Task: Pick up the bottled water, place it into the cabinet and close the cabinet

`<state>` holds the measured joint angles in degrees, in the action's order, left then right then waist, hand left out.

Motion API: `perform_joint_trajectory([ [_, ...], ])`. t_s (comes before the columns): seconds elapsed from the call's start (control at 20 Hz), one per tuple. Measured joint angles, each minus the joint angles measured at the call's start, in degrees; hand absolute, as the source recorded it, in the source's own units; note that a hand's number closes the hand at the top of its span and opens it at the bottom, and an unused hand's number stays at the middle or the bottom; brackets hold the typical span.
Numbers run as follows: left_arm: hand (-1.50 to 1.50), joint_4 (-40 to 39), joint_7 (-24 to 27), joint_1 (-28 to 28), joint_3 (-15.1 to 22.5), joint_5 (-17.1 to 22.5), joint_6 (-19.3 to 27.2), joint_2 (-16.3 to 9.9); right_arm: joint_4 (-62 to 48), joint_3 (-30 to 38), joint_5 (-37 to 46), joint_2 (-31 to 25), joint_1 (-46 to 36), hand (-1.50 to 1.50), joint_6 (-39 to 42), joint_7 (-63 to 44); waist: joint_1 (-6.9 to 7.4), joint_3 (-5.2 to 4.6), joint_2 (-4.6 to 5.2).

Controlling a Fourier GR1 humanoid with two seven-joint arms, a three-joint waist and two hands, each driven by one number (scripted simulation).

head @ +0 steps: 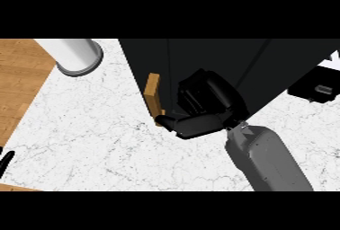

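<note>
- Right now the right hand [199,117] sits against the front of the black cabinet [266,67], fingers curled near the wooden handle [153,93]; whether they grip it or only press beside it I cannot tell.
- Its grey forearm [266,159] comes in from the tabletop's near edge, slanting up and left.
- No bottled water shows anywhere; it may be hidden inside the cabinet.
- A white cylinder with a grey base [76,54] stands near the tabletop's far left corner, well apart from the hand.
- A small black box [317,90] lies at the right edge beside the cabinet.
- The marble tabletop [100,148] is bare left of the hand, bordered by wood [20,81].
- Only fingertips of the left hand [5,158] show at the left edge; their state is unclear.
</note>
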<state>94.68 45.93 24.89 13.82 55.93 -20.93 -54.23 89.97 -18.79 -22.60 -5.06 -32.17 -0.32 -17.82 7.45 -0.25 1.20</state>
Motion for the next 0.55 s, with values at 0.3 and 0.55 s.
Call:
perform_joint_trajectory([
  [0.3, -1.50, 0.46, -0.66, 1.02, -1.07, 0.23, -0.84, 0.17, -10.24, 1.39, 0.63, 1.35, -6.16, 1.50, 2.01, 1.79, -2.03, 0.64, -1.56],
  [0.55, -1.50, 1.29, -1.20, 1.05, -2.02, 0.17, -1.15, 0.41, -14.26, 0.83, 1.39, 2.45, -8.17, 1.50, 3.97, 4.40, -2.65, 0.62, -2.37],
])
